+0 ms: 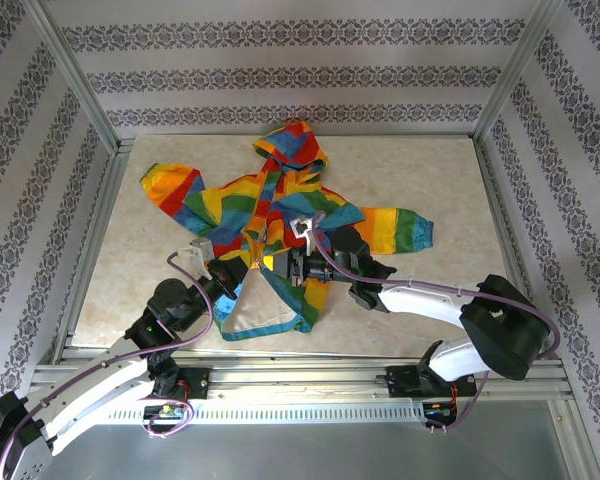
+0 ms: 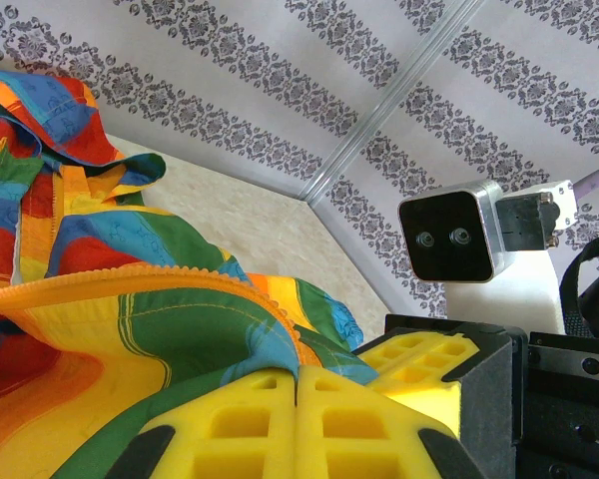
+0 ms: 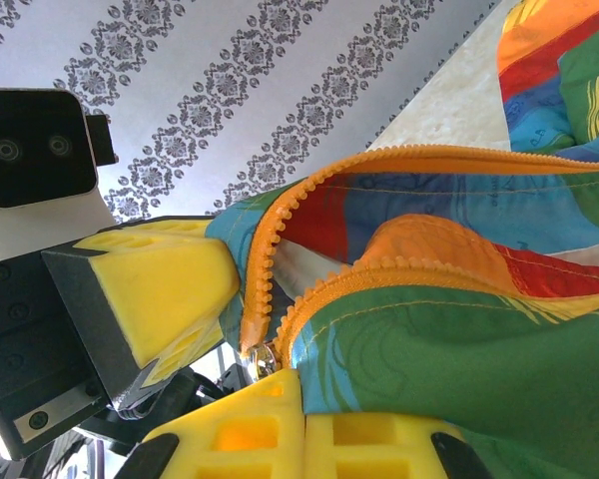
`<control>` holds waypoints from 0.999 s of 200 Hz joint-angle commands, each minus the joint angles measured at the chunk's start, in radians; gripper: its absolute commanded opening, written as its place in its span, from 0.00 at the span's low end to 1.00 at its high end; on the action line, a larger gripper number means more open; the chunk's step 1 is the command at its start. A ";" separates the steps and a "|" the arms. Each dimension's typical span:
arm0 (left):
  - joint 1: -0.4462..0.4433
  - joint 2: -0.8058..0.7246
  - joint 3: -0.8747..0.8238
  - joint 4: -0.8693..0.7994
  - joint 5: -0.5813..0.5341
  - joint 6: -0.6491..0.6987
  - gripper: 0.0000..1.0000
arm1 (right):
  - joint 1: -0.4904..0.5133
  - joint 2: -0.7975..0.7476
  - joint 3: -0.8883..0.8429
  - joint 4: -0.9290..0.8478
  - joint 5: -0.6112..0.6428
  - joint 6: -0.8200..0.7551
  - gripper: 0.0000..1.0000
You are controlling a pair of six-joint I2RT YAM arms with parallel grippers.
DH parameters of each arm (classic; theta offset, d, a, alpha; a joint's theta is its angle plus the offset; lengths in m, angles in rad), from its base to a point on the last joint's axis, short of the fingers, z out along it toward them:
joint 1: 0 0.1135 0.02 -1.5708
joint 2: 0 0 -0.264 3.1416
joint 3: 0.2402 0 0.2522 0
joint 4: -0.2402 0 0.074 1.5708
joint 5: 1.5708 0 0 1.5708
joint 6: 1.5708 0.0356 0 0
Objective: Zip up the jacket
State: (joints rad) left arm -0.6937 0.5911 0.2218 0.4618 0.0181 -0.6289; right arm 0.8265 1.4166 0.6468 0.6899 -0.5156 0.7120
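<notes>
The rainbow-striped jacket (image 1: pixel 280 200) lies spread on the table with its hood at the far side and its front open. My left gripper (image 1: pixel 242 268) and right gripper (image 1: pixel 285 265) meet at its lower front. In the left wrist view the left gripper (image 2: pixel 298 384) has its yellow pads pressed together on the jacket (image 2: pixel 130 329) just below the orange zipper teeth (image 2: pixel 130 279). The right gripper (image 3: pixel 301 414) is shut on the green fabric of the jacket (image 3: pixel 459 339) beside the silver zipper slider (image 3: pixel 263 356). Two rows of orange teeth (image 3: pixel 379 279) spread apart from the slider.
The beige table (image 1: pixel 430 170) is boxed in by patterned walls and metal posts (image 1: pixel 80 80). The jacket's sleeves reach out to the left (image 1: pixel 165 185) and right (image 1: pixel 400 228). The two grippers sit nearly touching, each one's pad showing in the other's wrist view (image 2: pixel 429 364) (image 3: pixel 165 289).
</notes>
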 commanded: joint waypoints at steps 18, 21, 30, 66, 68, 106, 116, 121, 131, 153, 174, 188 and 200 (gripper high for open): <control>-0.009 -0.008 -0.013 0.087 -0.018 -0.012 0.00 | 0.000 0.006 0.009 0.051 -0.023 0.006 0.00; -0.009 -0.007 -0.012 0.088 -0.018 -0.012 0.00 | 0.000 0.006 0.010 0.051 -0.024 0.007 0.00; -0.009 -0.005 -0.010 0.087 -0.018 -0.012 0.00 | 0.001 0.007 0.010 0.051 -0.026 0.007 0.00; -0.009 0.003 -0.010 0.097 -0.021 -0.012 0.00 | 0.003 0.007 0.011 0.051 -0.025 0.007 0.00; -0.009 0.004 -0.010 0.098 -0.020 -0.012 0.00 | 0.003 0.007 0.011 0.051 -0.026 0.007 0.00; -0.009 0.017 -0.009 0.104 -0.022 -0.012 0.00 | 0.006 0.005 0.011 0.051 -0.026 0.007 0.00; -0.009 0.021 -0.009 0.108 -0.023 -0.012 0.00 | 0.008 0.004 0.011 0.051 -0.025 0.007 0.00; -0.009 0.024 -0.009 0.111 -0.022 -0.014 0.00 | 0.008 0.002 0.011 0.051 -0.024 0.007 0.00; -0.009 0.028 -0.010 0.119 -0.019 -0.015 0.00 | 0.008 0.002 0.011 0.051 -0.024 0.007 0.00; -0.009 0.035 -0.012 0.129 -0.013 -0.018 0.00 | 0.009 0.000 0.012 0.051 -0.022 0.009 0.00; -0.009 0.035 -0.014 0.129 -0.008 -0.023 0.00 | 0.009 -0.002 0.013 0.051 -0.017 0.019 0.00; -0.009 0.035 -0.019 0.133 -0.006 -0.029 0.00 | 0.009 -0.005 0.014 0.076 -0.014 0.029 0.00; -0.009 0.035 -0.021 0.136 -0.003 -0.033 0.00 | 0.009 -0.006 0.015 0.073 -0.007 0.033 0.00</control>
State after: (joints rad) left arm -0.6937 0.6304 0.2138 0.5251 0.0029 -0.6403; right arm 0.8272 1.4166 0.6468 0.6956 -0.5179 0.7273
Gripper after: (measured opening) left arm 0.037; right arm 0.048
